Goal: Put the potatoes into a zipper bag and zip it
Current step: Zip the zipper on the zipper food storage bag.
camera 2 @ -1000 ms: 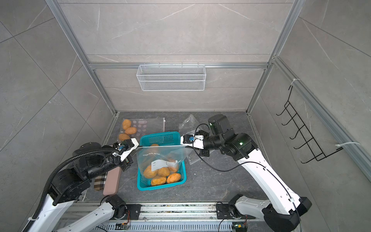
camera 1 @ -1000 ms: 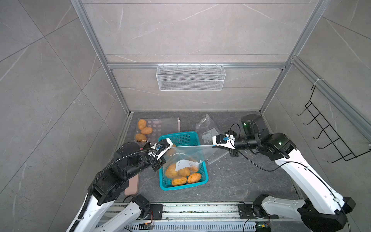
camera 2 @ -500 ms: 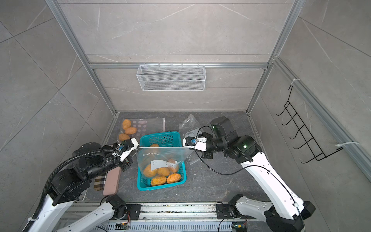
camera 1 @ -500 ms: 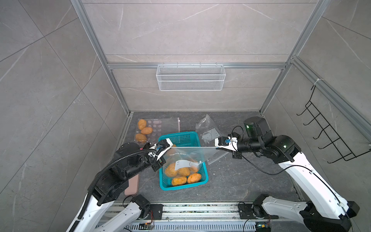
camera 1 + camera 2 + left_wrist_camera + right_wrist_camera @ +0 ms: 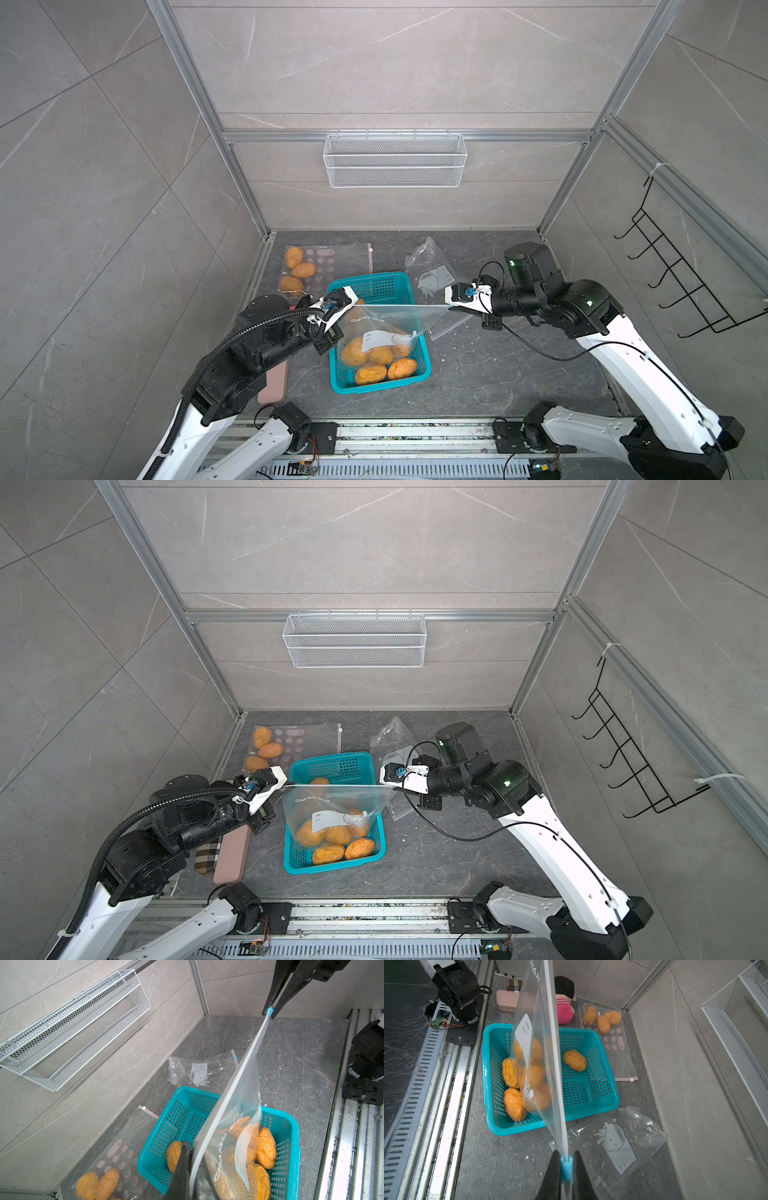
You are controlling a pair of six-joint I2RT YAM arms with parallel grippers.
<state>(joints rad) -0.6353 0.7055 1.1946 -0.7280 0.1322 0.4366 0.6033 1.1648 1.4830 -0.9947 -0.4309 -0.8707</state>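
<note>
A clear zipper bag (image 5: 390, 328) hangs stretched between my two grippers over a teal basket (image 5: 376, 279), and orange-yellow potatoes (image 5: 358, 351) weigh down its bottom. My left gripper (image 5: 353, 308) (image 5: 192, 1153) is shut on the bag's left top corner. My right gripper (image 5: 449, 306) (image 5: 566, 1157) is shut on the blue zipper slider (image 5: 566, 1167) at the right end of the top edge. That edge (image 5: 245, 1059) runs straight and taut. Loose potatoes (image 5: 575, 1060) (image 5: 402, 368) lie in the basket (image 5: 591, 1031) beside the bag (image 5: 537, 1043).
A second flat bag (image 5: 332, 259) with three potatoes (image 5: 299, 270) lies at the back left. An empty printed bag (image 5: 432, 270) lies behind my right gripper. A pink case (image 5: 232, 854), a plaid item (image 5: 208, 856) and a doll (image 5: 564, 1001) are left of the basket. A wire shelf (image 5: 395, 160) hangs on the back wall.
My right arm has swung its elbow slightly rightward, with its gripper still on the slider. The left gripper and the bag have barely shifted.
</note>
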